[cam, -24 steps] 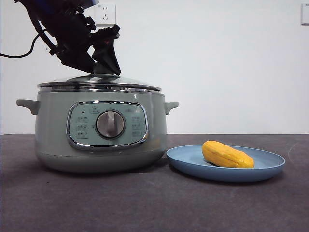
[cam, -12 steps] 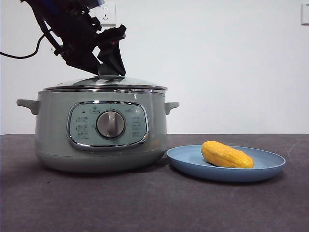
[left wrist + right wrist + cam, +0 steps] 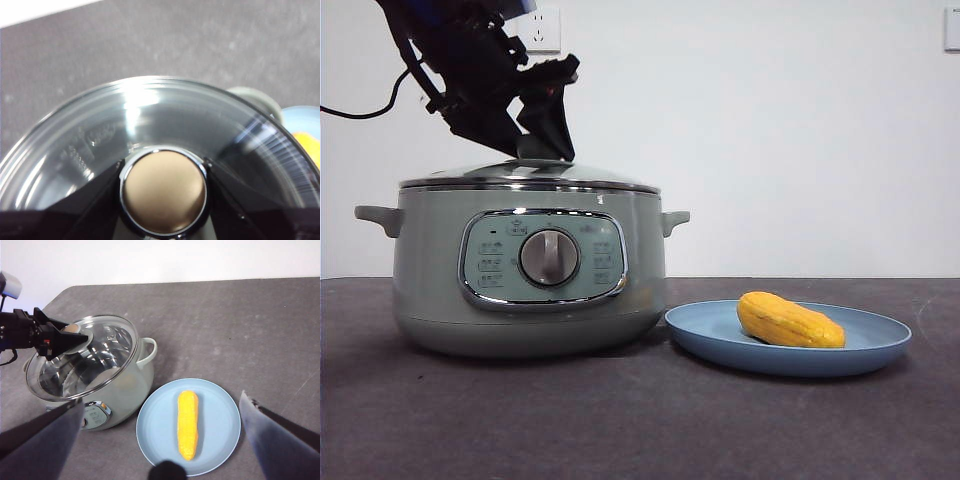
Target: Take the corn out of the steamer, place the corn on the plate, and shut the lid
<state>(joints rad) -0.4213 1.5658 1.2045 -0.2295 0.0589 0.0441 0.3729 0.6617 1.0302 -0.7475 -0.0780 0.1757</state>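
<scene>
The pale green steamer [image 3: 430, 280] stands at the table's left, and its glass lid [image 3: 530, 175] rests on the chrome rim. My left gripper [image 3: 542, 145] comes down from the upper left and is shut on the lid's knob [image 3: 164, 192], one black jaw against each side. The yellow-orange corn [image 3: 790, 320] lies on the light-blue plate [image 3: 880, 345] to the right of the steamer. My right gripper [image 3: 161, 400] hangs open high above the plate [image 3: 220, 440] and holds nothing. From there the corn [image 3: 187, 424] and the lidded steamer [image 3: 125, 390] are in sight.
The steamer's side handle [image 3: 675, 218] points toward the plate, with a small gap between pot and plate. A wall socket [image 3: 538, 30] and a black cable [image 3: 360, 112] sit behind the left arm. The dark table's far edge [image 3: 200, 281] meets the white wall.
The lid, tilted and offset over the steamer a second ago, has shifted a little right and settled level on the rim, with the left gripper still on its knob. Corn and plate are unmoved.
</scene>
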